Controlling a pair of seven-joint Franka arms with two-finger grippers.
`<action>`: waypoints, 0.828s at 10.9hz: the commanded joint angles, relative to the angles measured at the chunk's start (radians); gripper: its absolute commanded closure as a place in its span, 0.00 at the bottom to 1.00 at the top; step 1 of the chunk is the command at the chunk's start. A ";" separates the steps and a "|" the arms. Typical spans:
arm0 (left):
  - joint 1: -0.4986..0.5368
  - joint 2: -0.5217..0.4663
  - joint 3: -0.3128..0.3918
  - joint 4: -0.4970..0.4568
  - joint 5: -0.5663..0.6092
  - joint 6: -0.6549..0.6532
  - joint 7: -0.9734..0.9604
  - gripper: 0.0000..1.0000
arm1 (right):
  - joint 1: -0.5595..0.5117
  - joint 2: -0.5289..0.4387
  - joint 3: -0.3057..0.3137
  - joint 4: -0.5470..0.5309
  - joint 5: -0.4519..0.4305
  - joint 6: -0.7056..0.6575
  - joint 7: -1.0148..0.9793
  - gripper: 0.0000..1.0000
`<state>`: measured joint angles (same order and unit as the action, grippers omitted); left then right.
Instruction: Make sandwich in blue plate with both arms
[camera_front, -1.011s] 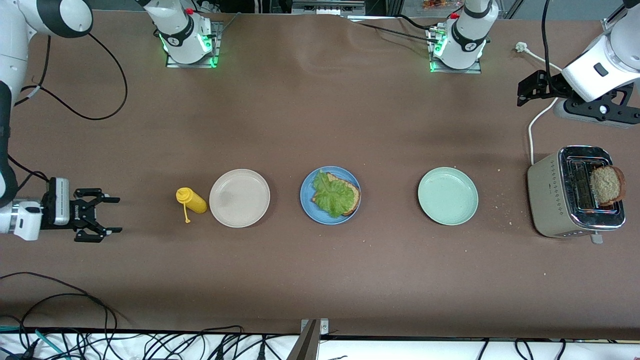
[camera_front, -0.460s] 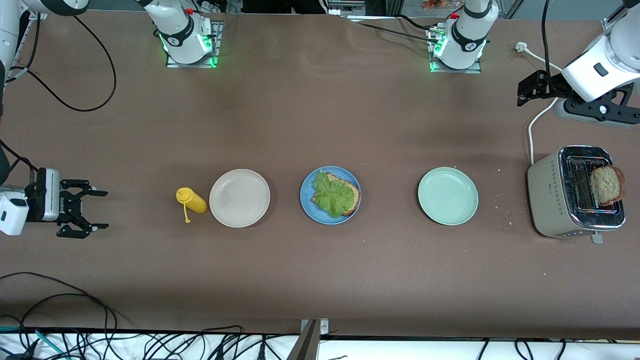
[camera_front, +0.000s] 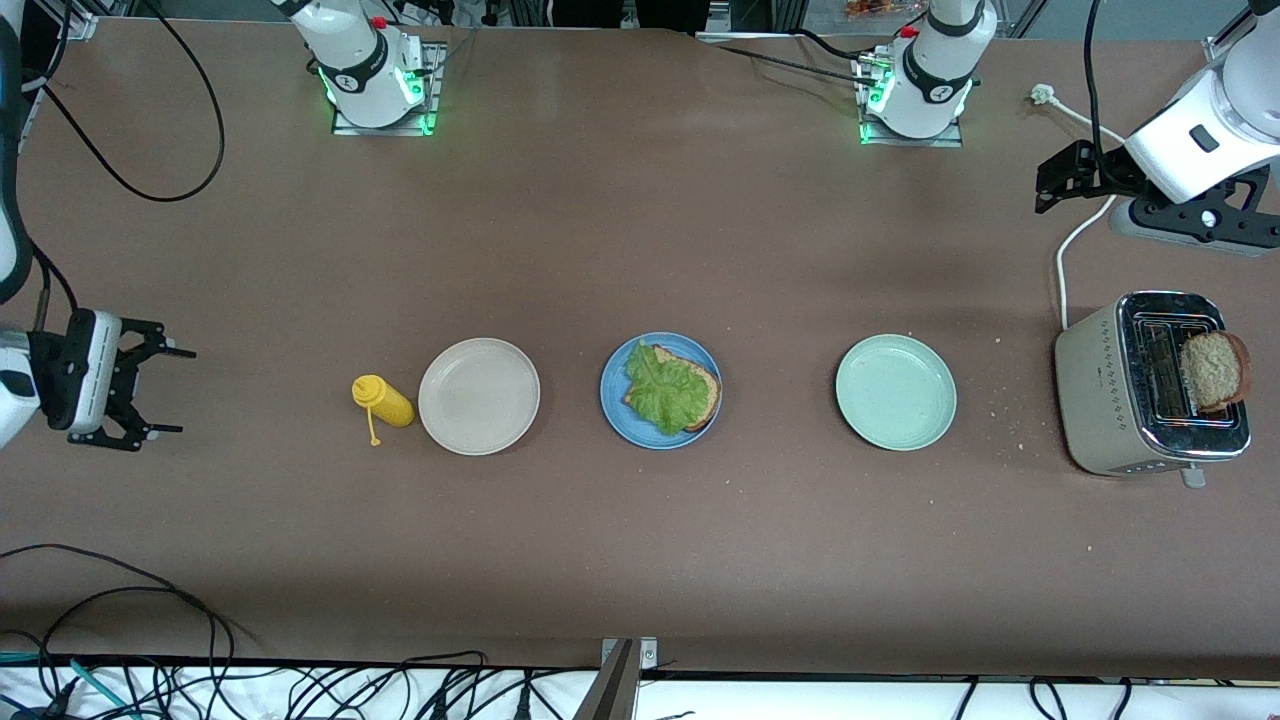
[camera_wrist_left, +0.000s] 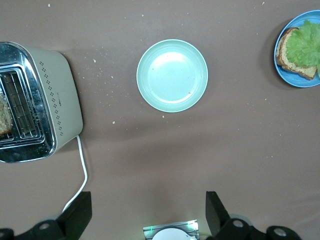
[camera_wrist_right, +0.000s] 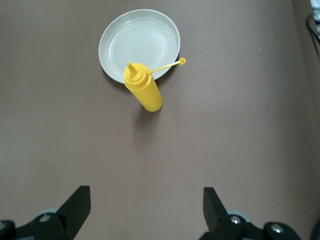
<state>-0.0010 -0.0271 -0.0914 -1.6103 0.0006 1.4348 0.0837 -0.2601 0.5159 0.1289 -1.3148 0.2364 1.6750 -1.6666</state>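
Observation:
The blue plate (camera_front: 612, 405) lies mid-table and holds one brown bread slice (camera_front: 709, 383) with a green lettuce leaf (camera_front: 664, 392) on top. The same blue plate (camera_wrist_left: 300, 82), bread (camera_wrist_left: 287, 54) and lettuce (camera_wrist_left: 306, 41) show at the edge of the left wrist view. A second bread slice (camera_front: 1213, 368) stands in the toaster (camera_front: 1100, 390). My left gripper (camera_front: 1045, 185) (camera_wrist_left: 145, 212) hangs open and empty over the table by the toaster's white cable. My right gripper (camera_front: 180, 391) (camera_wrist_right: 145, 205) is open and empty over bare table beside the yellow bottle (camera_front: 383, 400).
A beige plate (camera_front: 478, 396) and a pale green plate (camera_front: 895, 392) flank the blue one. The right wrist view shows the yellow bottle (camera_wrist_right: 144, 89) standing beside the beige plate (camera_wrist_right: 150, 35). A plug and white cable (camera_front: 1066, 255) lie by the toaster.
My right gripper has drawn back toward the right arm's end of the table and shifted up in the front view, still open. The left arm has not moved.

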 joint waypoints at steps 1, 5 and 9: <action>0.012 0.022 0.004 0.029 0.024 -0.004 -0.002 0.00 | 0.028 -0.179 -0.014 -0.182 -0.057 0.019 0.378 0.00; 0.015 0.090 0.006 0.079 0.022 0.025 -0.002 0.00 | 0.113 -0.365 -0.015 -0.306 -0.086 -0.009 0.959 0.00; 0.021 0.206 0.010 0.196 0.044 0.029 -0.002 0.00 | 0.214 -0.529 -0.052 -0.327 -0.149 -0.084 1.379 0.00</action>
<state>0.0147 0.1022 -0.0801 -1.5094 0.0012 1.4757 0.0837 -0.1160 0.1038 0.1273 -1.5826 0.1446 1.6229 -0.4629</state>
